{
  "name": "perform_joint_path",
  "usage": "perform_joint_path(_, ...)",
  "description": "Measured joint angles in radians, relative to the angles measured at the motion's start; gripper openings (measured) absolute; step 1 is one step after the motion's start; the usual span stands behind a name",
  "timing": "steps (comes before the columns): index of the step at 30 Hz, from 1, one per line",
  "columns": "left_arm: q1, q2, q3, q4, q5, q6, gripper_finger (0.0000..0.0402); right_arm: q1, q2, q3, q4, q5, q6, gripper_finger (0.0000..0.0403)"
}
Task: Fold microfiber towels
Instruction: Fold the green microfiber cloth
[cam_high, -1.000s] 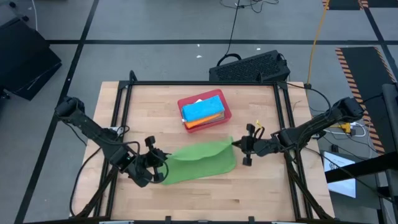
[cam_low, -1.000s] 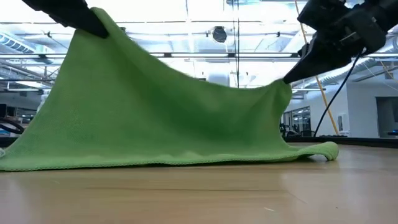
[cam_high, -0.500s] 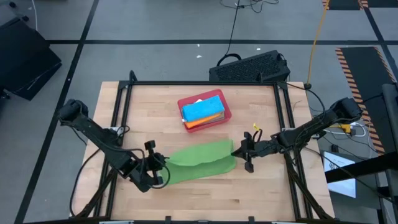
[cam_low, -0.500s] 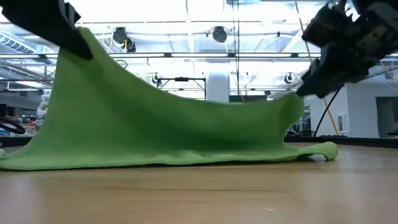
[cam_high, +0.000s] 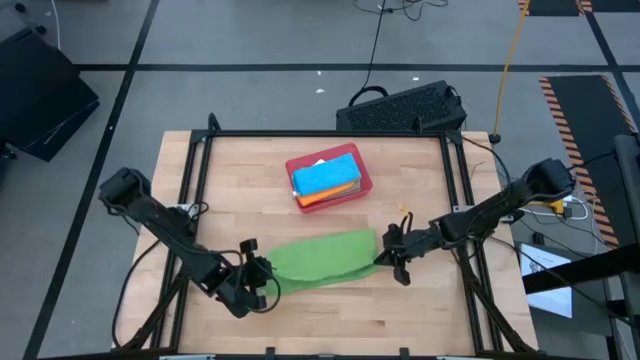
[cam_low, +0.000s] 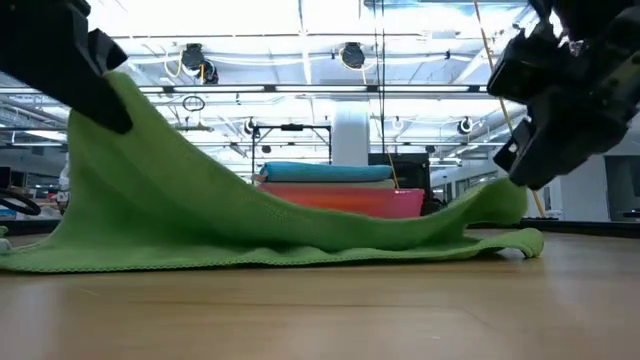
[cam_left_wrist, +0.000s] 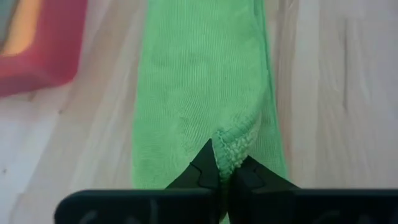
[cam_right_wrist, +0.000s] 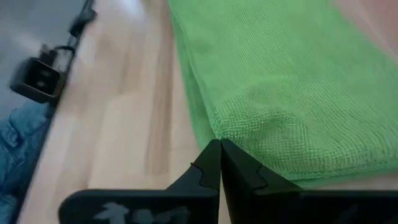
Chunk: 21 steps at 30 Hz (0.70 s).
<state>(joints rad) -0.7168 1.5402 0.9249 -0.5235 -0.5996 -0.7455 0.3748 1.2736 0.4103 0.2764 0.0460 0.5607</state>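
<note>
My left gripper, lower left of centre in the high view, is clenched on one corner of the bright green towel. My right gripper, right of centre, is clenched on the opposite corner. The towel lies below the red tray, which holds stacked towels.

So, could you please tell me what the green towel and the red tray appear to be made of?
Green towel: soft microfiber-like cloth, matte; fine looped weave, drapes between the grippers. Red tray: probably rigid plastic, smooth; straight walls keep their shape.
</note>
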Motion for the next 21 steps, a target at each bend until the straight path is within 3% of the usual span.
perform_joint_path(6, -0.005, 0.041, 0.000, 0.003, 0.055, -0.095, 0.0018, 0.004, 0.056, 0.000, 0.018, -0.075, 0.027, 0.0016)
perform_joint_path(15, -0.014, 0.052, 0.000, 0.002, 0.091, -0.134, 0.0084, 0.020, 0.028, 0.000, 0.034, -0.154, -0.004, 0.0097)
perform_joint_path(18, -0.020, 0.023, 0.000, 0.005, 0.099, -0.148, 0.0104, 0.020, -0.023, 0.000, -0.002, -0.139, -0.017, 0.0114)
perform_joint_path(21, -0.033, -0.008, 0.000, 0.002, 0.099, -0.154, 0.0119, 0.020, -0.076, 0.000, -0.042, -0.057, -0.035, 0.0120)
